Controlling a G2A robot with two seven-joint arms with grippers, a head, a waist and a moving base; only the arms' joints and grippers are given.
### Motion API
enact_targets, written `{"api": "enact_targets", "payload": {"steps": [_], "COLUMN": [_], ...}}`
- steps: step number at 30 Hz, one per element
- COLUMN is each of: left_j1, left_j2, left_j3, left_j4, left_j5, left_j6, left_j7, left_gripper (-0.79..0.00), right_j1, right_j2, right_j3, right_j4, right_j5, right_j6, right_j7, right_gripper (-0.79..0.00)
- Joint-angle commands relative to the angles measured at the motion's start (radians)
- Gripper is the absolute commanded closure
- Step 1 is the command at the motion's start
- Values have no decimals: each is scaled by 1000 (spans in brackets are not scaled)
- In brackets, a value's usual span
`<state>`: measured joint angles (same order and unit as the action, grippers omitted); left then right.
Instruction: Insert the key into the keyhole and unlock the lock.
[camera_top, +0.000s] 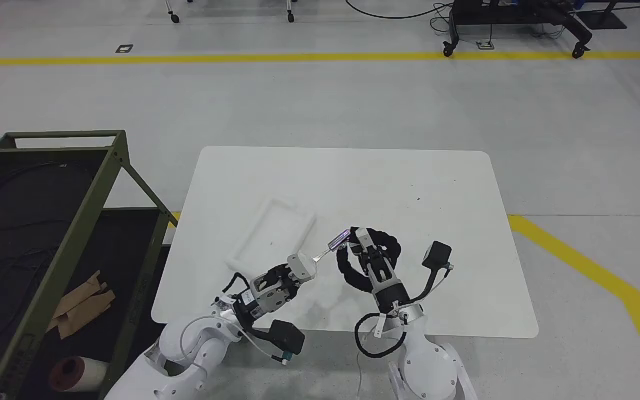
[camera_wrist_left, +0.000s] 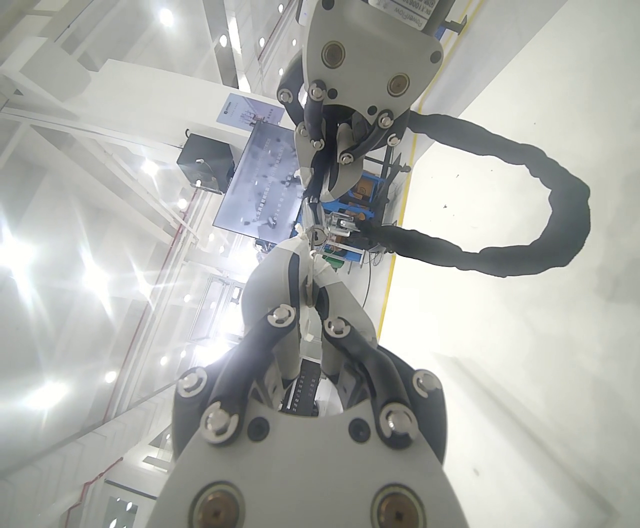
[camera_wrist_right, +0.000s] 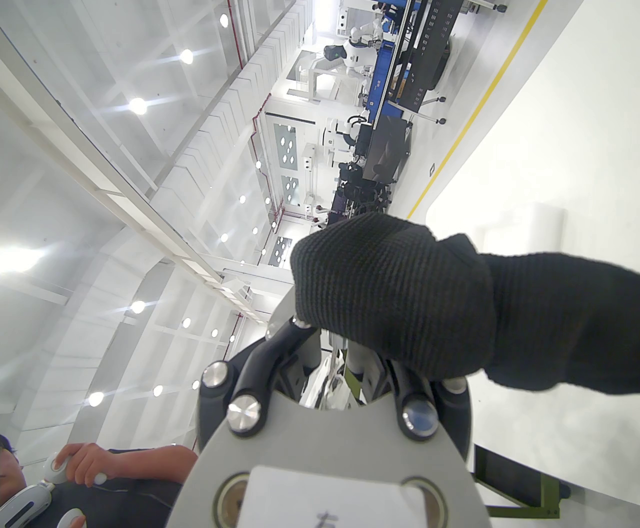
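Over the table's front middle, my left gripper (camera_top: 303, 265) is shut on a small silver key (camera_top: 320, 255) that points at the lock (camera_top: 340, 238). My right gripper (camera_top: 352, 240) is shut on the lock. In the left wrist view my left gripper (camera_wrist_left: 307, 255) pinches the thin key (camera_wrist_left: 311, 285) between its white fingers. Its tips sit right at the round keyhole face of the lock (camera_wrist_left: 318, 233), held from the far side by my right gripper (camera_wrist_left: 320, 205). How deep the key sits is hidden. A black cable sleeve (camera_wrist_right: 400, 310) covers the right fingers in the right wrist view.
A shallow white tray (camera_top: 270, 232) lies on the white table (camera_top: 430, 200) just left of the grippers. A green cart (camera_top: 70, 200) stands off the table's left side. A black cable loop (camera_wrist_left: 565, 210) hangs beside the right gripper.
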<state>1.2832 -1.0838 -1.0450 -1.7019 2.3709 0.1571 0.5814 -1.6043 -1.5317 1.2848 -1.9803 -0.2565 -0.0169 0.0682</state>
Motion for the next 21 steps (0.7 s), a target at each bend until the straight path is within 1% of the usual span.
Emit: {"api": "enact_targets", "payload": {"steps": [1,21], "left_j1": [-1,5], "left_j2": [-1,-10], "left_j3": [-1,-10], "left_j4": [1,9], "left_j5": [2,6], "left_j6": [-2,-6], "left_j7": [-2,2], "left_gripper": [0,0], "right_j1": [0,0], "right_j2": [0,0], "right_j3": [0,0], "right_j4": [0,0], "right_j5": [0,0], "right_j6": [0,0], "right_j7": [0,0], "right_gripper": [0,0]}}
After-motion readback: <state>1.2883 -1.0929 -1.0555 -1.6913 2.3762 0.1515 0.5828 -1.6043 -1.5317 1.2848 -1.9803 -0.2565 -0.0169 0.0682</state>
